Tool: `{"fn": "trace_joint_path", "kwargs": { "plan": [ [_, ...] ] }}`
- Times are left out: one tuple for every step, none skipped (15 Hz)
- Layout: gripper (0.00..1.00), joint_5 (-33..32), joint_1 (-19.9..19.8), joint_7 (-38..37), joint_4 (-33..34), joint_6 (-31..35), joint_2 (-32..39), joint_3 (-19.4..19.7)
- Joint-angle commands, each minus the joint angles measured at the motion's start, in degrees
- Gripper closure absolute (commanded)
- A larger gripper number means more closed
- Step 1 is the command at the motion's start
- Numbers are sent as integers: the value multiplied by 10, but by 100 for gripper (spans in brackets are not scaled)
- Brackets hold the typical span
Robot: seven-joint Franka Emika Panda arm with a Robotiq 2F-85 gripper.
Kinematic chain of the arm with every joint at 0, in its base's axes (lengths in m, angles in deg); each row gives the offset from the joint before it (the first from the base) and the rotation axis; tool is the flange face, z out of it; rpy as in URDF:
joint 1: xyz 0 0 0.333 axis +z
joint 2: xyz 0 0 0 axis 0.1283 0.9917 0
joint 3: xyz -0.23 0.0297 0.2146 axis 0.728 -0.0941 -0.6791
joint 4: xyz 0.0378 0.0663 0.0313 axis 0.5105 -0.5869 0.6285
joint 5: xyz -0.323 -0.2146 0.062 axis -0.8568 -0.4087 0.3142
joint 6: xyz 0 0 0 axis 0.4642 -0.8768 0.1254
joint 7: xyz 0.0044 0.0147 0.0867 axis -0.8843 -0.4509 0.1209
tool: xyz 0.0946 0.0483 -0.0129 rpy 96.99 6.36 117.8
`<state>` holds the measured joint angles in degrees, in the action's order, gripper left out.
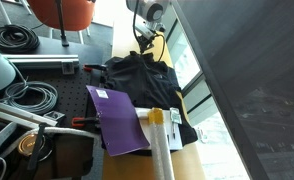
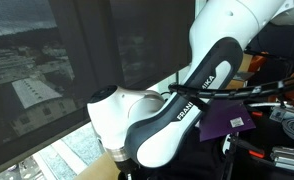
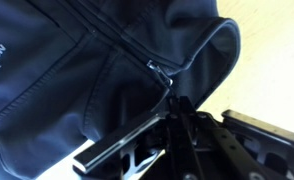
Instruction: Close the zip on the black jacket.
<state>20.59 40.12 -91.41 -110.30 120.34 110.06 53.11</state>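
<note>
Just ahead of your tool (image 3: 177, 110) lies the zip (image 3: 151, 65) of the black jacket (image 3: 57, 95). The tool is clenched.

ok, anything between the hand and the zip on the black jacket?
Nothing visible does. In the wrist view the zip lies exposed on the black jacket, the hand close beside it. The purple folder lies at the jacket's other end, away from the hand.

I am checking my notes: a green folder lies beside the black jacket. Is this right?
Not quite. The folder is purple, not green, as an exterior view shows. It lies partly on top of the black jacket.
</note>
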Motion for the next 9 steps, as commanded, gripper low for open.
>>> {"fn": "trace_joint_path", "kwargs": {
  "plan": [
    [98,-6,-19,13,-43,18,-34,7],
    [98,-8,-25,19,-53,22,-40,10],
    [98,-11,-30,26,-66,26,-48,13],
    [98,-12,-35,33,-78,32,-55,15],
    [98,-12,-41,44,-98,35,-67,14],
    [98,-14,-45,54,-117,45,-78,15],
    [98,-17,-50,64,-138,56,-89,15],
    [98,-30,-61,70,-151,64,-95,9],
    [98,-37,-66,77,-163,73,-100,10]
  ]
}}
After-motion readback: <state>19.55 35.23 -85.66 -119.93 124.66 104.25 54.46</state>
